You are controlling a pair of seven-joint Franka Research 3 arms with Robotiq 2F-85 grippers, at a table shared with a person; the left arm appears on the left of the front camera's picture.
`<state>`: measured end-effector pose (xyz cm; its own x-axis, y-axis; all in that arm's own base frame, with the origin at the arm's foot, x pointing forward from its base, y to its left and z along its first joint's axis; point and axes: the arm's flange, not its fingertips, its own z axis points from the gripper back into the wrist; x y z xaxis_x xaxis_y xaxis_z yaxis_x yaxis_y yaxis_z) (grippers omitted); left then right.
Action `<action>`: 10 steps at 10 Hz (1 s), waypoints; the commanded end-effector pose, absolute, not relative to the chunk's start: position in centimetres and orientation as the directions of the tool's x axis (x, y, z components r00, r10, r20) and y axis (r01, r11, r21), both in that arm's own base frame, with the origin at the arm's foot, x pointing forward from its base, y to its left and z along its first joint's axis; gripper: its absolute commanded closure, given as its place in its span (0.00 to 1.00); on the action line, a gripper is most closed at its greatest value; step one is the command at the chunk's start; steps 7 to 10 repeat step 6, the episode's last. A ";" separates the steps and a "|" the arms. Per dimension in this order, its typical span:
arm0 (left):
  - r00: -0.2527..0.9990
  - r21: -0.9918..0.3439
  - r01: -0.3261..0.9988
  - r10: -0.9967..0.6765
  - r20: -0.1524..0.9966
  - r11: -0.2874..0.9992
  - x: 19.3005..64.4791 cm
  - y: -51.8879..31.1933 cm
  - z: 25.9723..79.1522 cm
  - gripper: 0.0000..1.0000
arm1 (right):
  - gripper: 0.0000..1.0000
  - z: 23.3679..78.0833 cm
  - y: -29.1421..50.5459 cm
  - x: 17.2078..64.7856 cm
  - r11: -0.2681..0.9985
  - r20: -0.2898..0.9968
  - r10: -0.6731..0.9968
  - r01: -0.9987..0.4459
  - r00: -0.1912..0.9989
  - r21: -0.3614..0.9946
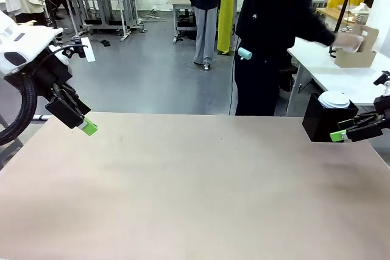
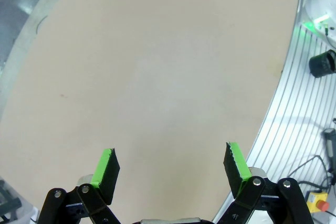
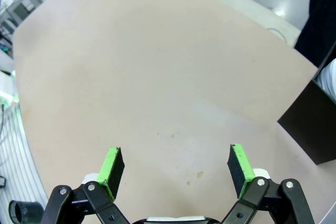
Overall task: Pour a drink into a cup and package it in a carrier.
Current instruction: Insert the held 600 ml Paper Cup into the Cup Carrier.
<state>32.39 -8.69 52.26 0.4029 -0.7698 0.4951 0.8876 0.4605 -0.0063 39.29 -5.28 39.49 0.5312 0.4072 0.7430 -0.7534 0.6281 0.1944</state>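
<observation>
The brown cardboard carrier [image 1: 356, 55] stands on a white side table [image 1: 323, 71] at the far right, with a person's hand [image 1: 347, 39] on it. The drink is out of view. A white round top [image 1: 334, 98] pokes out of a black box [image 1: 320, 120]; I cannot tell whether it is the cup. My left gripper [image 1: 89, 127] hovers open over the table's left edge, with nothing between its fingers [image 2: 170, 163]. At the table's right edge my right gripper [image 1: 339, 135] is open and empty just in front of the black box [image 3: 176, 163].
The beige table [image 1: 195, 187] spreads bare between the arms. The black box [image 3: 310, 124] stands at its far right corner. A person in dark clothes [image 1: 268, 41] stands behind the far edge, turned toward the side table.
</observation>
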 end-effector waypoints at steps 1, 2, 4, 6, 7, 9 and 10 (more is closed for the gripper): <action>0.393 -0.006 0.893 -0.772 0.500 0.451 32.4 -8.5 52.3 0.00 | 0.00 39.6 -5.4 39.3 0.633 0.739 0.413 -0.751 0.533 0.189; 0.393 -0.006 0.893 -0.772 0.500 0.451 32.4 -8.5 52.3 0.00 | 0.00 39.6 -5.4 39.3 0.633 0.739 0.413 -0.751 0.533 0.189; 0.393 -0.006 0.893 -0.772 0.500 0.451 32.4 -8.5 52.3 0.00 | 0.00 39.6 -5.4 39.3 0.633 0.739 0.413 -0.751 0.533 0.189; 0.393 -0.006 0.893 -0.772 0.500 0.451 32.4 -8.5 52.3 0.00 | 0.00 39.6 -5.4 39.3 0.633 0.739 0.413 -0.751 0.533 0.189; 0.393 -0.006 0.893 -0.772 0.500 0.451 32.4 -8.5 52.3 0.00 | 0.00 39.6 -5.4 39.3 0.633 0.739 0.413 -0.751 0.533 0.189; 0.393 -0.006 0.893 -0.772 0.500 0.451 32.4 -8.5 52.3 0.00 | 0.00 39.6 -5.4 39.3 0.633 0.739 0.413 -0.751 0.533 0.189; 0.393 -0.006 0.893 -0.772 0.500 0.451 32.4 -8.5 52.3 0.00 | 0.00 39.6 -5.4 39.3 0.633 0.739 0.413 -0.751 0.533 0.189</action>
